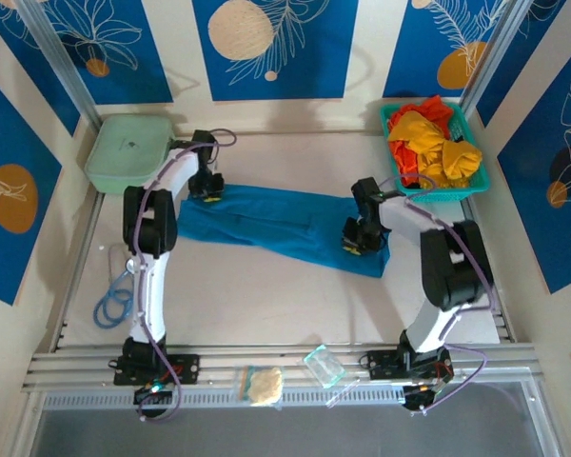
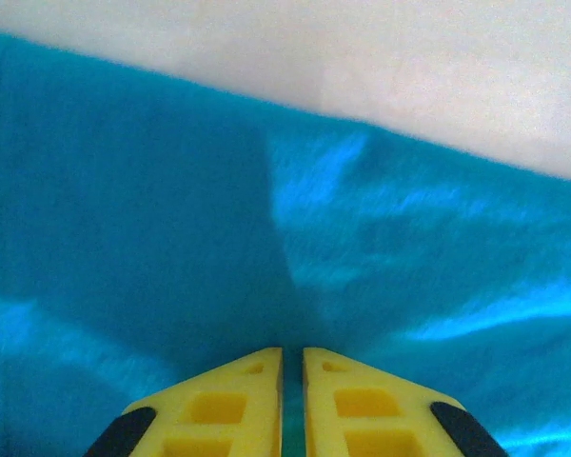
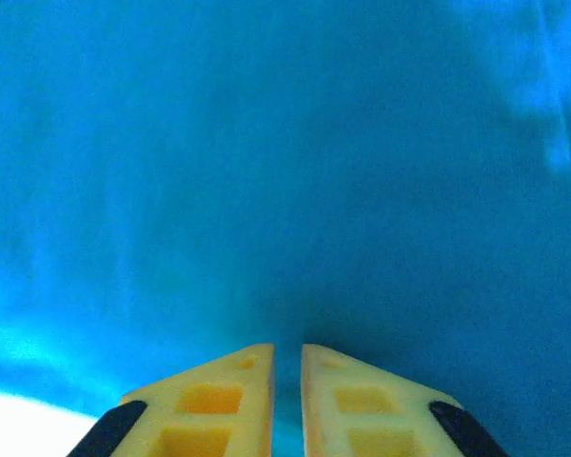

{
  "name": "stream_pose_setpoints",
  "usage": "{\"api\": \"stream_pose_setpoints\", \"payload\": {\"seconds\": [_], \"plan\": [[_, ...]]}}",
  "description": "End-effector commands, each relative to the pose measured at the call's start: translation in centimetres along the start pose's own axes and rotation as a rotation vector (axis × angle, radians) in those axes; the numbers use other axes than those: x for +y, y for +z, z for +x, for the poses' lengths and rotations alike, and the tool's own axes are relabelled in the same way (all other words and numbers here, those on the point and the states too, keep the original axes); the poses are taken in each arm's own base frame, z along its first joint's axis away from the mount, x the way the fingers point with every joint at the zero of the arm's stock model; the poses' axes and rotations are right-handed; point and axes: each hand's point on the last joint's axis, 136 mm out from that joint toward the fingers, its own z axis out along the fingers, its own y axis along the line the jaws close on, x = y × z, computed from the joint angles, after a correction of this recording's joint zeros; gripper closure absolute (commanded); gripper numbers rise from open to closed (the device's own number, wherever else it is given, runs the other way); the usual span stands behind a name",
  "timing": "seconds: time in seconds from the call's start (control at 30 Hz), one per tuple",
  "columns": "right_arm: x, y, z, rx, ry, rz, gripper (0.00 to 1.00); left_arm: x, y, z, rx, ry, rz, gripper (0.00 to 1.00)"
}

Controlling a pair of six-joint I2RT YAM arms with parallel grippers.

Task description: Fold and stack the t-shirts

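A deep teal-blue t-shirt (image 1: 281,226) lies as a long folded band across the middle of the table. My left gripper (image 1: 206,193) is down on its far left end. In the left wrist view the yellow fingers (image 2: 236,390) stand almost together, with my left gripper (image 2: 292,352) pinching a strip of the blue cloth (image 2: 171,209). My right gripper (image 1: 354,245) is on the shirt's right end, near its front edge. Its jaws (image 3: 286,350) are still closing on the cloth (image 3: 295,171). Yellow-orange t-shirts (image 1: 438,148) and a red one (image 1: 436,108) are heaped in the basket.
A teal mesh basket (image 1: 482,179) holding the heap stands at the back right. A pale green zip case (image 1: 124,150) sits at the back left, close to my left arm. A blue cable loop (image 1: 112,307) lies at the left. Small clear packets (image 1: 264,384) rest on the front rail.
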Motion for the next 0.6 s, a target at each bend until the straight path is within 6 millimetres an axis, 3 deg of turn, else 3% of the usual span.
{"api": "stream_pose_setpoints", "payload": {"seconds": [0.0, 0.2, 0.37, 0.57], "plan": [[0.4, 1.0, -2.1, 0.026, -0.012, 0.021, 0.87, 1.9, 0.1, 3.5, 0.075, -0.006, -0.092, 0.86], [2.6, 2.6, -7.8, 0.073, -0.083, 0.034, 0.91, 4.4, -0.7, 9.1, 0.12, -0.045, -0.155, 0.86], [6.2, 3.2, -13.5, 0.074, -0.18, -0.002, 0.92, 3.1, -1.4, 14.7, 0.165, -0.059, -0.088, 0.86], [11.5, 3.1, -19.6, -0.019, -0.272, -0.143, 0.92, 0.2, -2.5, 21.6, 0.204, -0.051, -0.012, 0.85]]}}
